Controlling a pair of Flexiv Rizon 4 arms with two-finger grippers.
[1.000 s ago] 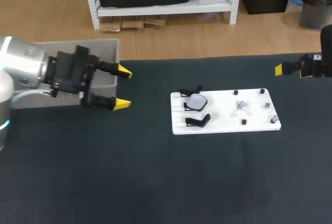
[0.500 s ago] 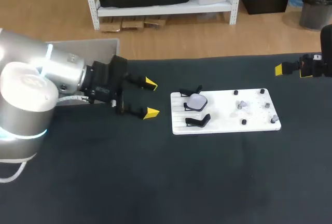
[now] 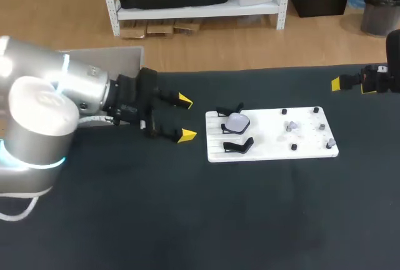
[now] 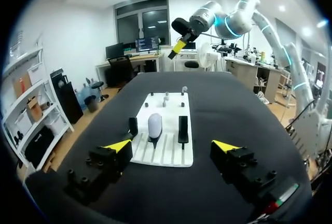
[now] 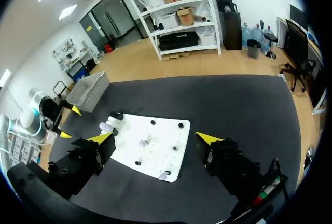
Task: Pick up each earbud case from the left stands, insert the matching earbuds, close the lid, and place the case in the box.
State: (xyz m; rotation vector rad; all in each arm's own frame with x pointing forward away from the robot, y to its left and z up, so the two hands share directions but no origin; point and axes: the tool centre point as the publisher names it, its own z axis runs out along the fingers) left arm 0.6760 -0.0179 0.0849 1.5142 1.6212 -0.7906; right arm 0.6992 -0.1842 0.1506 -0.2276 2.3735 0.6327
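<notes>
A white earbud case [image 3: 236, 122] stands in a black stand at the left end of the white board [image 3: 275, 148]; ahead of my left gripper it is the case [image 4: 154, 125]. An empty black stand [image 3: 238, 146] sits beside it. Small earbuds [image 3: 290, 125] rest on pegs toward the board's right. My left gripper [image 3: 185, 118] is open just left of the board, level with the stands, with nothing between its fingers; its wrist view shows the gripper [image 4: 173, 146] the same. My right gripper [image 3: 340, 84] hangs open, high off the far right [image 5: 156, 137].
A grey box [image 3: 106, 57] sits at the table's far left, behind my left arm, and is the grey box [image 5: 88, 92] in the right wrist view. Dark tabletop spreads in front of the board and to its right.
My left arm has swung right from beside the grey box to just short of the board's left end, gripper still open. The right arm has not moved.
</notes>
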